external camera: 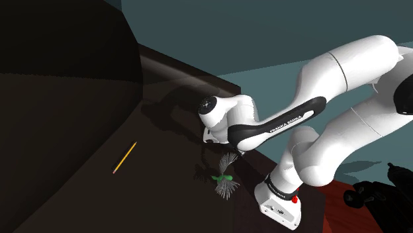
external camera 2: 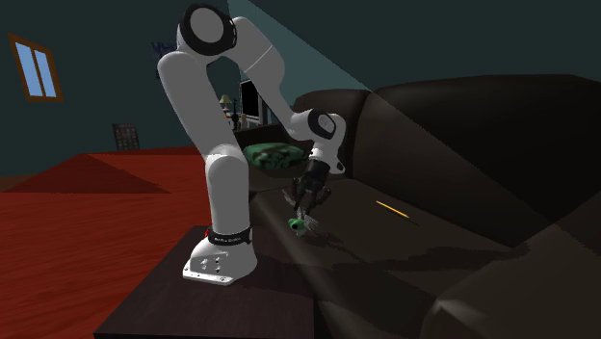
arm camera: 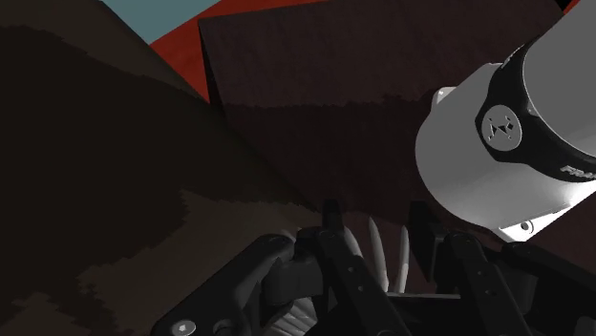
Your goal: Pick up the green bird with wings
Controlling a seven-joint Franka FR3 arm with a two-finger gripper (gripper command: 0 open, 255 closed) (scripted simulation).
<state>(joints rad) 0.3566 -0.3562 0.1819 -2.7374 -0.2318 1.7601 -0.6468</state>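
The green bird (external camera: pixel 222 178) has a small green body and fanned grey wings, one above and one below it. It rests on the dark sofa seat (external camera: pixel 165 192), with its shadow beside it. My gripper (external camera: pixel 233 153) points down onto that wing and is open around it. In the second exterior view the bird (external camera 2: pixel 301 223) rests on the seat right under the gripper (external camera 2: pixel 309 200). Seen from the wrist, grey wing feathers (arm camera: pixel 380 250) stand between the two black fingers of the gripper (arm camera: pixel 374 227).
A yellow pencil (external camera: pixel 124 157) lies on the seat further along the sofa (external camera 2: pixel 390 208). The sofa's backrest (external camera: pixel 59 73) rises behind it. My base sits on the dark stand (external camera 2: pixel 222 303) against the sofa's end. A green heap (external camera 2: pixel 271 154) lies beyond, on the dark sofa.
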